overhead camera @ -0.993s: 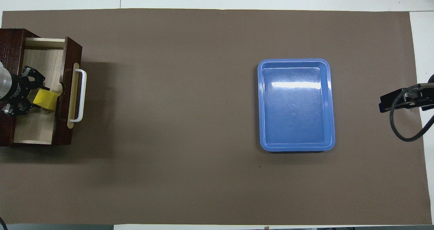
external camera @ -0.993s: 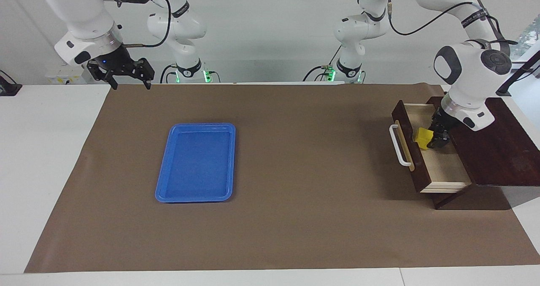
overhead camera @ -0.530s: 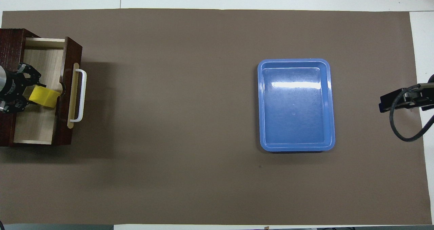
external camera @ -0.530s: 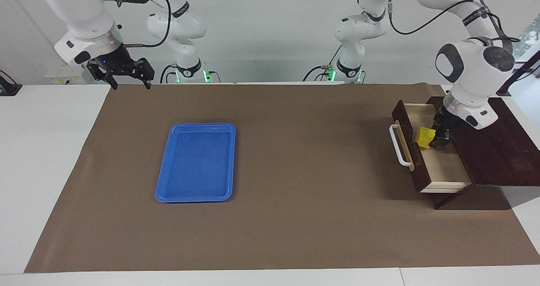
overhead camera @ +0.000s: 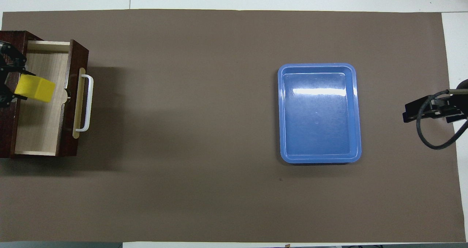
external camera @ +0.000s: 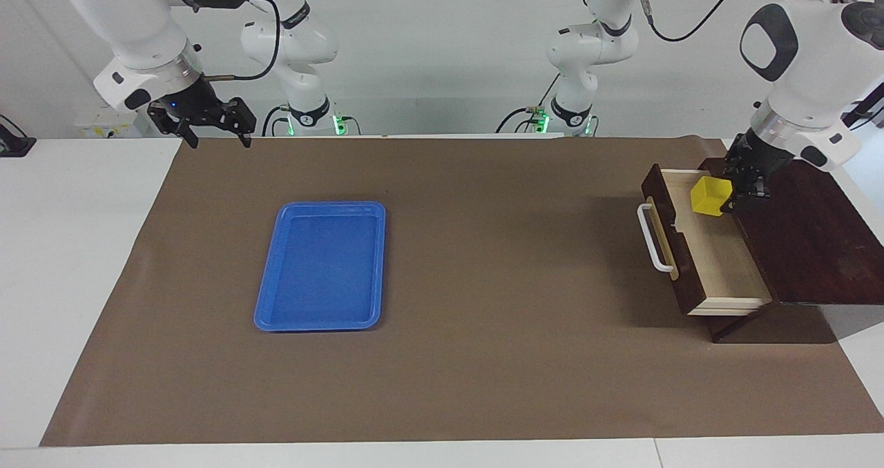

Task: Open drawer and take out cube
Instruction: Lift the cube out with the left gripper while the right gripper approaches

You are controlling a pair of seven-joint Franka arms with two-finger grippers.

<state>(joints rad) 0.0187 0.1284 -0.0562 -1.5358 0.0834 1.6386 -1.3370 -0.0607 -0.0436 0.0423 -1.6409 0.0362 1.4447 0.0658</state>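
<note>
Right gripper (external camera: 213, 138): jaws spread wide, holding nothing, waiting above the brown mat's right-hand end. Blue rectangular plastic tray (external camera: 321, 266): flat on the mat. Dark brown wooden drawer (external camera: 718, 247): pulled open. Left gripper (external camera: 733, 193): clamped on the small yellow cube (external camera: 710, 196), raised over the drawer.

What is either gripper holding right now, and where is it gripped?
The left gripper holds the yellow cube by its sides, over the open drawer. The right gripper is open and empty.
</note>
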